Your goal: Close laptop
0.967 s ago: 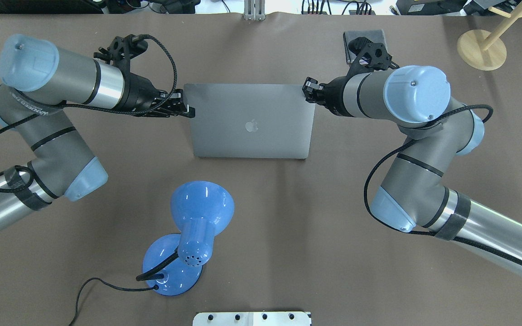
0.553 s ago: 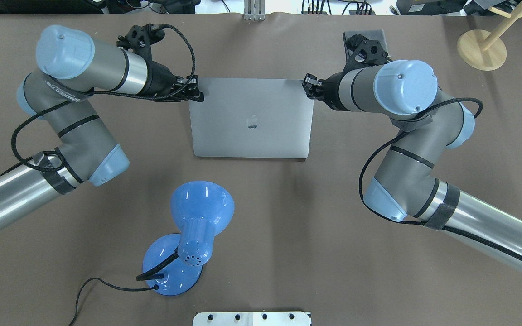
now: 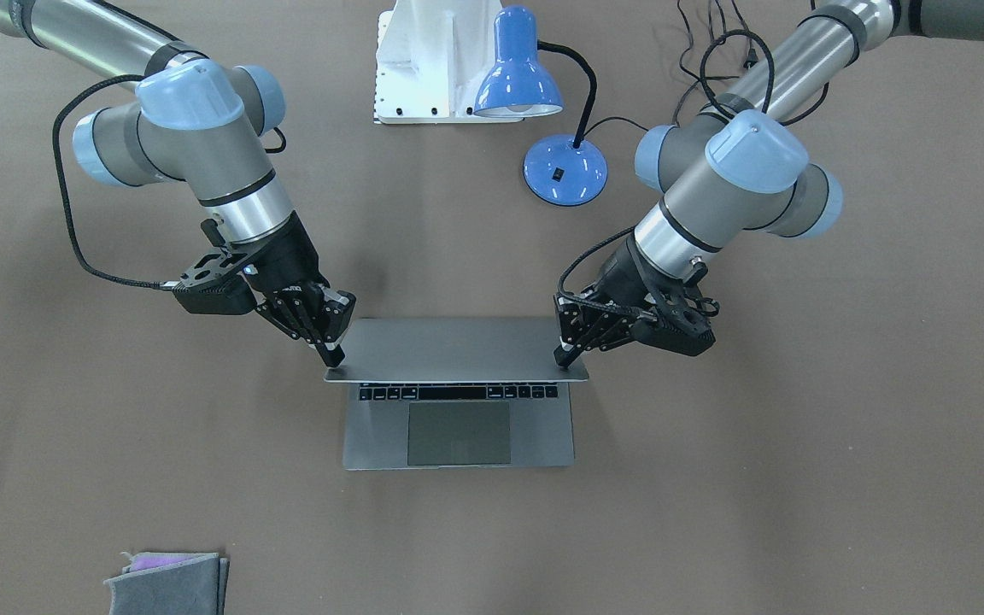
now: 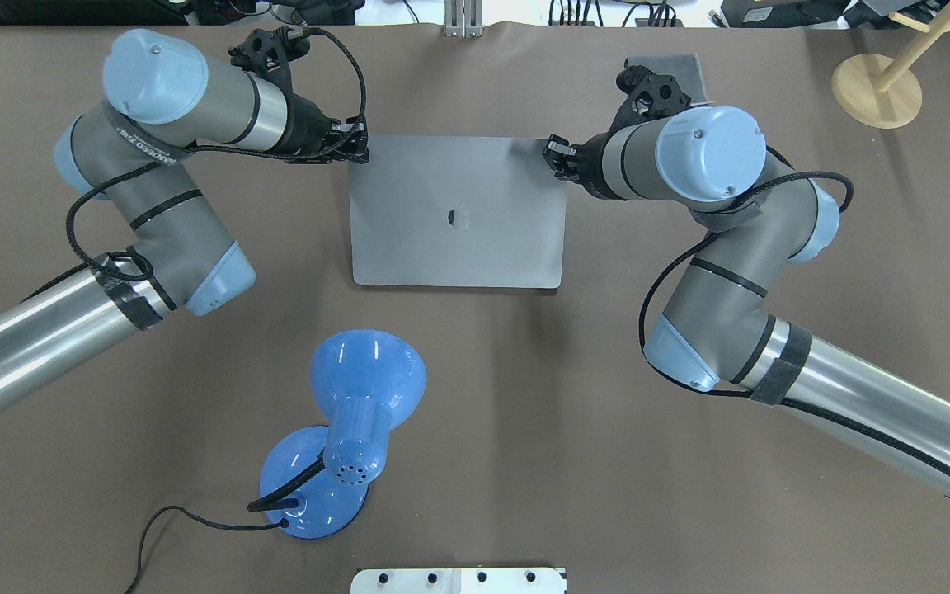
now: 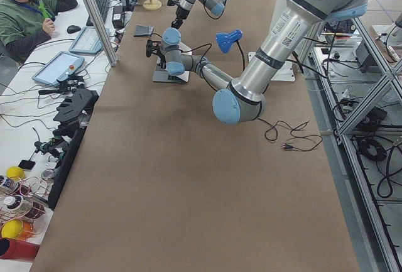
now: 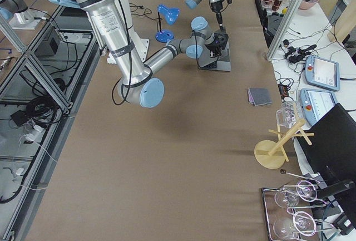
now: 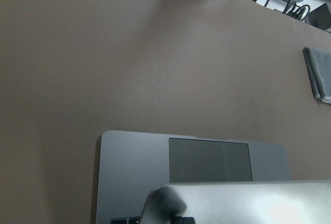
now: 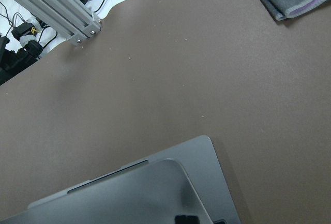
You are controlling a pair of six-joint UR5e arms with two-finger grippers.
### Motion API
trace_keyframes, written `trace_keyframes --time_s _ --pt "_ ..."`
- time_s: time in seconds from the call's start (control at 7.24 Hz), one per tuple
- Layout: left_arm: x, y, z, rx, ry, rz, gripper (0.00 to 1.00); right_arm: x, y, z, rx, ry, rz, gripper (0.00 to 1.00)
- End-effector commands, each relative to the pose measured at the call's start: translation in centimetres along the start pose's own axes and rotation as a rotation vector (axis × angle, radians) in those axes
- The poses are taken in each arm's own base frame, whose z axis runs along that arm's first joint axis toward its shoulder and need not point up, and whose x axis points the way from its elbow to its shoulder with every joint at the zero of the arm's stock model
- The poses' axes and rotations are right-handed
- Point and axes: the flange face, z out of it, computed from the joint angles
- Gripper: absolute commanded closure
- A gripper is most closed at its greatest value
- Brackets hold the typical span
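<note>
The space-grey laptop (image 4: 458, 214) sits mid-table, its lid with the apple logo tilted far down over the base. In the front view the lid (image 3: 458, 346) covers all but one key row and the trackpad. My left gripper (image 4: 357, 153) is shut, its tips against the lid's top corner; it also shows in the front view (image 3: 567, 359). My right gripper (image 4: 553, 157) is shut and touches the other top corner, and shows in the front view (image 3: 331, 354). The wrist views show the base (image 7: 129, 172) and the lid's edge (image 8: 155, 193).
A blue desk lamp (image 4: 343, 429) with its cord stands on the robot's side of the laptop. A folded grey cloth (image 3: 167, 581) lies at the far side, near the right arm. A round wooden stand (image 4: 877, 89) is at the far right. The white robot base (image 4: 458, 580) is at the near edge.
Both grippers have moved away from the robot along with the lid's top corners. The lid has tipped further down toward the keyboard.
</note>
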Motion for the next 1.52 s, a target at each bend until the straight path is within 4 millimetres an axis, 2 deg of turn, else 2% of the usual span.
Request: trace_keyframes --time_s 0.0,0.14,0.28,0.55,0.83,0.97,1.11,1.24,1.38 --pt "-0.9 -0.8 2.8 0.031 -0.061 0.019 1.00 -0.3 -0.4 3.5 0.007 0.056 0.011 1.00" --pt "-1.7 -0.2 4.5 0.043 -0.097 0.028 1.00 0.7 -0.6 6.1 0.007 0.107 0.013 1.00" --pt "-1.7 0.1 5.4 0.055 -0.113 0.030 1.00 0.5 -0.7 7.3 0.008 0.126 0.015 1.00" --pt "-2.0 1.8 7.1 0.060 -0.137 0.038 1.00 0.6 -0.1 7.6 0.005 0.131 0.009 1.00" --pt "-1.3 1.8 6.4 0.063 -0.120 0.043 1.00 0.0 0.0 7.1 0.003 0.115 0.008 1.00" --pt "-0.2 1.7 5.2 0.066 -0.093 0.050 1.00 0.0 -0.4 6.2 -0.009 0.103 -0.001 1.00" --pt "0.9 1.8 4.1 0.056 -0.104 0.044 1.00 0.5 -1.9 4.6 -0.060 0.093 -0.017 1.00" --pt "2.5 1.7 2.0 -0.011 -0.141 0.016 0.96 3.3 -4.7 2.5 -0.164 0.088 -0.029 1.00" --pt "3.0 0.9 -1.6 -0.082 -0.153 0.006 0.45 8.0 -7.8 0.8 -0.151 0.122 -0.065 0.01"
